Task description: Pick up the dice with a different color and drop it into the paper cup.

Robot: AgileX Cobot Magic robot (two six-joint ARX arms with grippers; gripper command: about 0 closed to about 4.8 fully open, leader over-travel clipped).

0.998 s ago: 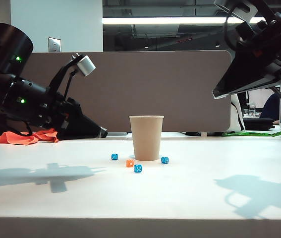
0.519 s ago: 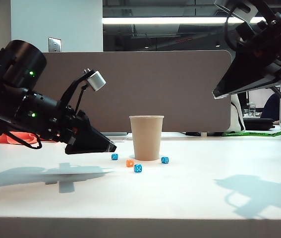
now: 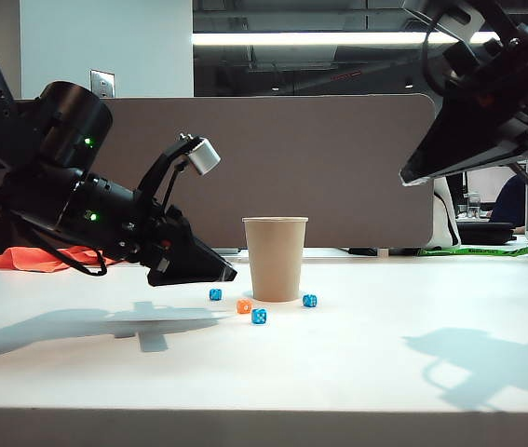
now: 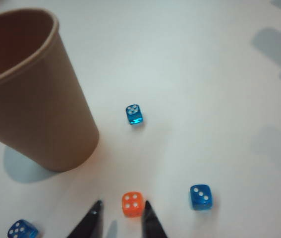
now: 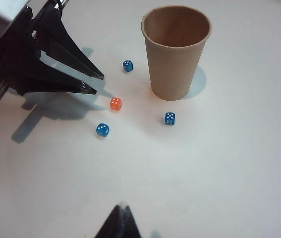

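Left gripper [image 3: 229,276] low over the table [image 3: 357,363], slanted downward, tips aimed at the cluster of dice beside the paper cup [image 3: 275,258]; jaws apart, nothing between them; in the left wrist view [image 4: 122,217] both black tips on either side of the orange die [image 4: 132,204], just short of it, not touching. Compared with one second ago, left arm moved forward from the far left edge toward the cup, tips now close to the dice; shadow on the table moved along. Right gripper [image 5: 121,214] high at the upper right of the exterior view [image 3: 412,177], well apart from everything, same place as before; tips seem pressed together in the right wrist view, holding nothing. Orange die [image 3: 243,306] on the table, in front of the cup and slightly to its left, between two blue dice [image 3: 259,317] [image 3: 215,294]; third blue die [image 3: 309,301] at the right of the cup base; dice and cup not displaced.
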